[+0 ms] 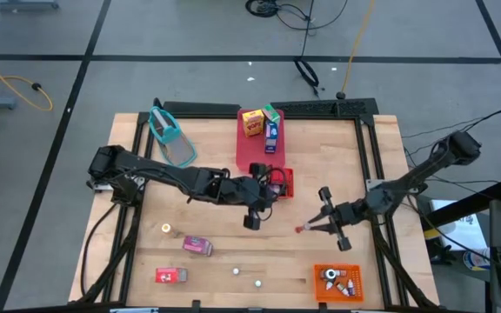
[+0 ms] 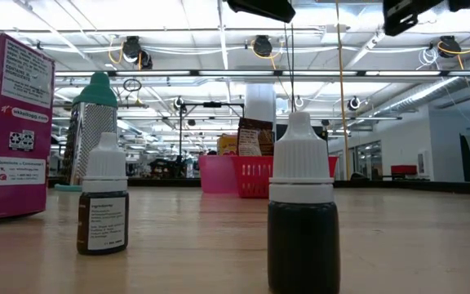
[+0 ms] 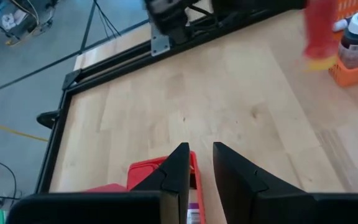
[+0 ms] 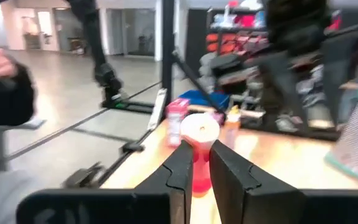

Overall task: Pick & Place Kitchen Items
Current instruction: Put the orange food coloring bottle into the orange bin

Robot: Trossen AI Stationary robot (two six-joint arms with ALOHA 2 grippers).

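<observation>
My right gripper point(image 1: 308, 228) is shut on a small red bottle point(image 4: 196, 163) with a pale cap, right of the table's middle. My left gripper point(image 3: 201, 163) hovers over a red basket point(image 1: 282, 180) at the table's middle, its fingers a narrow gap apart; a purple and white thing point(image 3: 194, 214) shows low in that gap. Two dark dropper bottles point(image 2: 102, 204) point(image 2: 302, 214) stand upright near the near edge. A pink carton point(image 1: 197, 246) and a red carton point(image 1: 170, 276) lie on the wood. Yellow and green-blue cartons point(image 1: 261, 123) stand on a red tray point(image 1: 249, 152). My left gripper: I cannot tell whether its fingers touch the purple and white thing in the gap. My right gripper pinches the red bottle's body point(image 4: 195, 177) between its two fingers, below the pale cap point(image 4: 199, 132). The bottle is off the wood point(image 3: 319, 34).
An orange bin point(image 1: 337, 283) with little bottles sits at the near right corner. A teal-framed grater point(image 1: 170, 136) stands at the far left. A small round piece point(image 1: 166, 228) lies left of the pink carton. A person's dark sleeve point(image 4: 5, 93) shows beyond the table.
</observation>
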